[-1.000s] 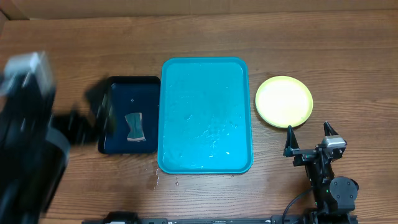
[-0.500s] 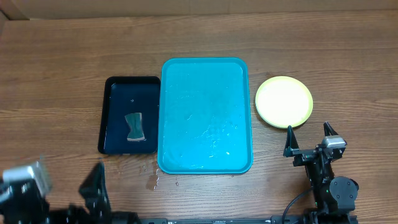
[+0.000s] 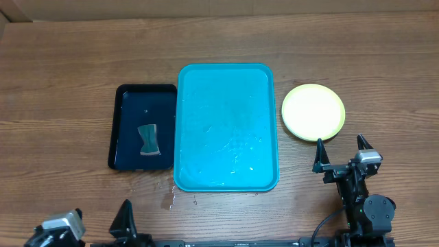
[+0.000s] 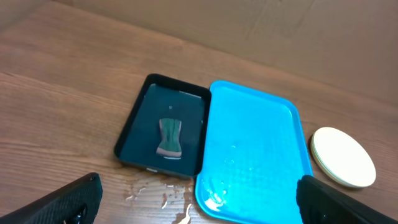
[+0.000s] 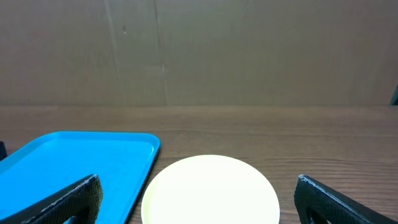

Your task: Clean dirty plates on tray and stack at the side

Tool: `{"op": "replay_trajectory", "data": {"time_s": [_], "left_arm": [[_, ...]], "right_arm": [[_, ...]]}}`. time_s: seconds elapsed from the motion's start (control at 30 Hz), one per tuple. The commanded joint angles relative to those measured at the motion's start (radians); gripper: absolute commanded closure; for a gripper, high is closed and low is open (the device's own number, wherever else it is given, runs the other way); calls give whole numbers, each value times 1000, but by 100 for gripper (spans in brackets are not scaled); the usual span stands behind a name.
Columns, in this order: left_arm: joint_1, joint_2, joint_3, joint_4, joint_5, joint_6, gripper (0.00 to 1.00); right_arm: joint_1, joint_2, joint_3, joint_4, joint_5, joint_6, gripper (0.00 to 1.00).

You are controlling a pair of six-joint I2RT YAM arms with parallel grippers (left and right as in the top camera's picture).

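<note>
The turquoise tray [image 3: 226, 127] lies in the middle of the table, with no plates on it and wet with droplets. A lime-yellow plate [image 3: 313, 112] with a pale centre sits on the wood to the right of the tray. It looks like the top of a stack, and what is beneath is hidden. My right gripper [image 3: 341, 152] is open and empty just in front of the plate [image 5: 211, 190]. My left gripper [image 3: 96, 223] is open and empty at the front left edge, well back from the tray [image 4: 255, 149].
A smaller black tray [image 3: 143, 127] with a green sponge [image 3: 147, 139] lies against the turquoise tray's left side. Water is spilled on the wood [image 3: 171, 199] at the tray's front left corner. A cardboard wall [image 5: 199, 50] stands behind the table.
My left arm has drawn back from over the black tray's left side to the table's front left edge. The right arm, the plate and both trays have not moved.
</note>
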Motion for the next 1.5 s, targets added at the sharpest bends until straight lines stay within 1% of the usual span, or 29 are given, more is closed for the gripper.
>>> {"op": "replay_trajectory", "data": {"time_s": [0.0, 0.13, 0.27, 0.3, 0.37, 0.4, 0.43, 0.5, 0.53, 0.57, 0.6, 0.63, 0.67, 0.77, 0.87, 1.0, 1.1, 1.23, 1.3, 1.33, 1.47], "left_arm": [[-2, -98, -148, 116, -9, -25, 0], [-2, -200, -313, 304, -8, -25, 0], [5, -296, -476, 526, -3, -25, 0], [8, -295, -498, 562, -1, -24, 0], [28, -294, -591, 752, 36, -24, 0], [35, -294, -653, 893, 50, -24, 0], [39, -294, -681, 956, 61, -24, 0], [48, -294, -762, 1145, 82, -24, 0], [52, -294, -818, 1278, 92, -24, 0], [54, -294, -858, 1369, 97, -24, 0], [56, -294, -913, 1496, 100, -25, 0], [58, -294, -940, 1554, 100, -24, 0], [58, -294, -998, 1670, 99, -24, 0], [58, -294, -1090, 1805, 81, -24, 0], [59, -294, -1160, 1838, 72, -24, 0], [58, -294, -1242, 1832, 47, -24, 0], [59, -294, -1240, 1761, 27, -14, 0], [59, -294, -1240, 1621, 27, 87, 0], [59, -294, -1240, 1522, 27, 135, 0], [59, -294, -1240, 1449, 27, 171, 0], [59, -294, -1240, 1318, 27, 248, 0]], "right_arm": [[6, -8, -11, 4, 6, -5, 0], [6, -8, -11, 4, 6, -5, 0], [6, -8, -11, 4, 6, -5, 0], [6, -8, -11, 4, 6, -5, 0], [6, -8, -11, 4, 6, -5, 0], [6, -8, -11, 4, 6, -5, 0], [6, -8, -11, 4, 6, -5, 0], [6, -8, -11, 4, 6, -5, 0], [6, -8, -11, 4, 6, -5, 0], [6, -8, -11, 4, 6, -5, 0], [6, -8, -11, 4, 6, -5, 0], [6, -8, -11, 4, 6, -5, 0], [6, -8, -11, 4, 6, -5, 0], [6, -8, -11, 4, 6, -5, 0], [6, -8, -11, 4, 6, -5, 0], [6, -8, -11, 4, 6, -5, 0], [6, -8, -11, 4, 6, -5, 0], [6, -8, -11, 4, 6, -5, 0], [6, -8, -11, 4, 6, -5, 0], [6, -8, -11, 4, 6, -5, 0], [6, -8, -11, 4, 6, -5, 0]]}}
